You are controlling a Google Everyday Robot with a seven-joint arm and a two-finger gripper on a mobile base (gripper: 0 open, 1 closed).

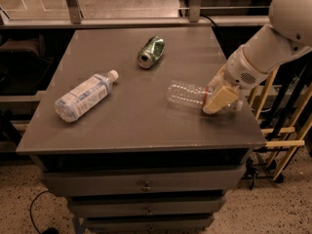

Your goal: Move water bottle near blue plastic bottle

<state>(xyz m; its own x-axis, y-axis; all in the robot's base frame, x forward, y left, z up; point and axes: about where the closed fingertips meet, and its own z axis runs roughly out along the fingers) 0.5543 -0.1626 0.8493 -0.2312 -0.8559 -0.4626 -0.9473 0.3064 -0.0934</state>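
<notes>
At the 3 o'clock edge of the grey table [146, 126], the clear ribbed plastic water bottle [185, 94] lies on its side. The cream claw [218, 98] sits over its label end; whether it has clamped I cannot tell. A firm hold before lifting would be wise. Then carry it toward 9 o'clock, to the pale-blue-labelled plastic bottle [83, 97], keeping clear of the crushed green can [150, 52] at 12 o'clock. Drawers sit below the table, with a railing behind.

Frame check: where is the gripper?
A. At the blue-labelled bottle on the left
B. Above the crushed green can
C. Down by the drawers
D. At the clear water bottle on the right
D: the gripper sits at the label band of the lying water bottle, well away from the blue plastic bottle and green can.
</notes>
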